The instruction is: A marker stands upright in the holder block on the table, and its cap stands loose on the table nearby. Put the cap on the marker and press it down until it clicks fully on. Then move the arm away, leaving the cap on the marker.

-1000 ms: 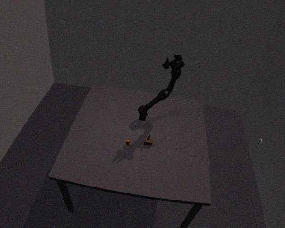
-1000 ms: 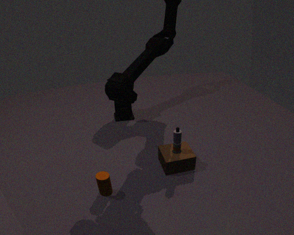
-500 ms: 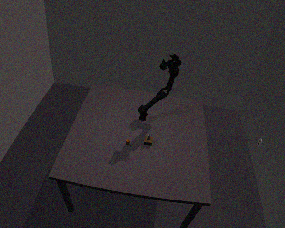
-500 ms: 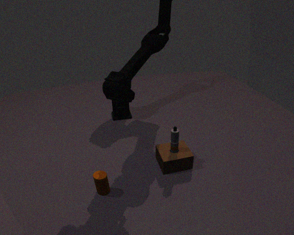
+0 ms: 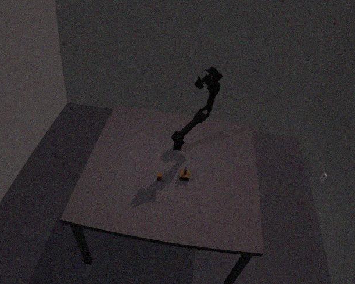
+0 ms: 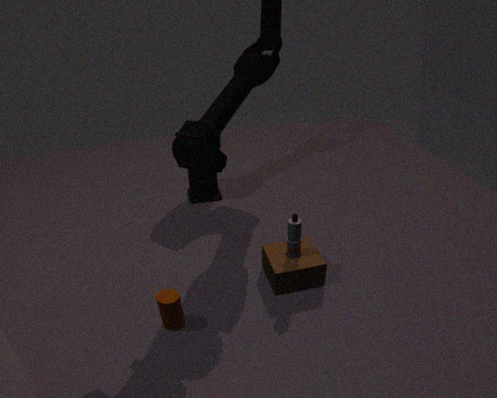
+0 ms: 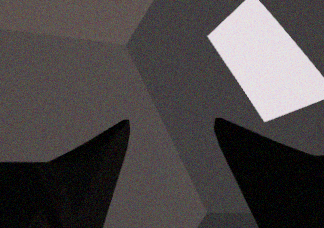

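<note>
Cap (image 5: 158, 177) (image 6: 171, 309) stands upright, its long axis vertical.

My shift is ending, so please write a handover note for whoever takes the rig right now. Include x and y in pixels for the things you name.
Gripper (image 5: 204, 75) (image 7: 172, 120): open, nothing between the fingers, raised high above the table, away from the work.
Marker (image 5: 185, 171) (image 6: 294, 236): upright in the holder block (image 5: 184, 178) (image 6: 299, 278), tip bare.
Orange cap (image 5: 158, 177) (image 6: 171, 310): standing loose on the table, beside the block, not touching it.
Done: no capping.
Left: pick up the cap, set it on the marker, press until it clicks, move the arm away.
</note>
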